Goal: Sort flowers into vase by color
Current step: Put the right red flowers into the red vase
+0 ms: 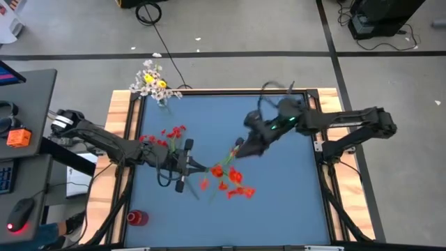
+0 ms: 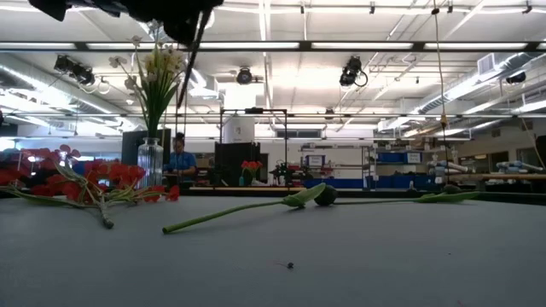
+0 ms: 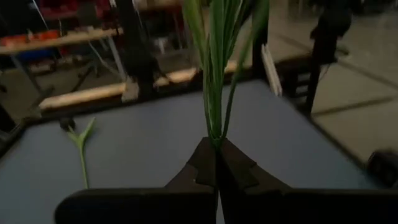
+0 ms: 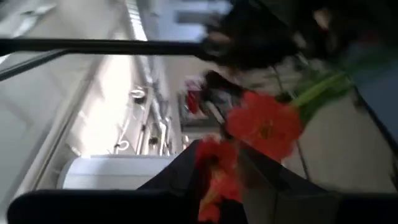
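Observation:
A sprig with red blossoms (image 1: 226, 180) stretches to the right from my left gripper (image 1: 189, 167), which is shut on its green stems (image 3: 214, 93). My right gripper (image 1: 240, 148) hovers just beyond those blossoms, fingers apart, with red blossoms (image 4: 264, 124) close in front of it. A second red bunch (image 1: 169, 134) lies flat on the blue table beside the left arm. A glass vase (image 2: 151, 162) with white and yellow flowers (image 1: 155, 84) stands at the far left corner. A green sprig with a dark bud (image 2: 311, 198) lies on the table. My left gripper pinches a thin bundle of green stems (image 3: 214, 138) between its two fingers. The fingers come about level from the table's left. The stems run on away from the fingertips, and their blossoms lie outside the wrist view. My right gripper has a red blossom (image 4: 214, 177) in the gap between its fingers; whether a finger touches it I cannot tell.
A small red vessel (image 1: 136, 217) stands at the near left corner. A black metal rim (image 1: 125, 111) frames the blue table. Bare blue surface lies at the near right (image 1: 293, 202). A person (image 2: 180, 158) sits far back in the room.

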`<state>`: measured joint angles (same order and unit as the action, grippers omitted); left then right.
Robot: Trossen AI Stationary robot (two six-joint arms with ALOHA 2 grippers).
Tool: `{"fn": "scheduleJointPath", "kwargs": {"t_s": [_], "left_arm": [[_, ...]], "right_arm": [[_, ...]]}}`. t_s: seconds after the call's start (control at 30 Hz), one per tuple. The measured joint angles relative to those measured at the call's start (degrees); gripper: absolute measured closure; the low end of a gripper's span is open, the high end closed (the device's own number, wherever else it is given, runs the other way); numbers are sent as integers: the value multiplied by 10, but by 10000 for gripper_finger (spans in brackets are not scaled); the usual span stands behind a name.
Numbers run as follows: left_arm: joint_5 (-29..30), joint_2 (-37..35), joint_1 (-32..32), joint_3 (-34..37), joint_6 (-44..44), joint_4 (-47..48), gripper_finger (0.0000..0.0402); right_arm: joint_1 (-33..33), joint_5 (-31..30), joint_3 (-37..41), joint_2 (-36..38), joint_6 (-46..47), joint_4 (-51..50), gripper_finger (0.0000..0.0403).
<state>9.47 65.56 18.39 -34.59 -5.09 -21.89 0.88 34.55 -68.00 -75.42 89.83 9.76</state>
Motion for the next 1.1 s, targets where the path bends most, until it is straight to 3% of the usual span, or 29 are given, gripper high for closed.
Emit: {"fn": "scheduleJointPath", "kwargs": {"t_s": [0.13,0.23,0.4,0.53,0.6,0.77,0.87,1.1], "left_arm": [[1,-31,-2,0,0,-17,400],[1,-48,-9,0,0,-37,400],[5,-77,-22,0,0,-87,400],[22,-97,-32,-1,0,-109,400],[33,-105,-34,4,-4,-117,400],[64,-136,-33,44,24,-150,401],[99,-160,-21,72,27,-187,401],[171,-213,12,109,11,-209,401]], "right_arm": [[9,-55,0,42,-118,41,302],[10,-91,0,77,-256,72,302],[6,-93,-1,115,-538,48,303],[1,-135,1,117,-543,-12,310],[-2,-153,1,126,-609,-58,317],[-26,-274,1,154,-720,-198,341],[-33,-340,1,187,-764,-275,359],[-35,-396,57,297,-771,-357,387]]}}
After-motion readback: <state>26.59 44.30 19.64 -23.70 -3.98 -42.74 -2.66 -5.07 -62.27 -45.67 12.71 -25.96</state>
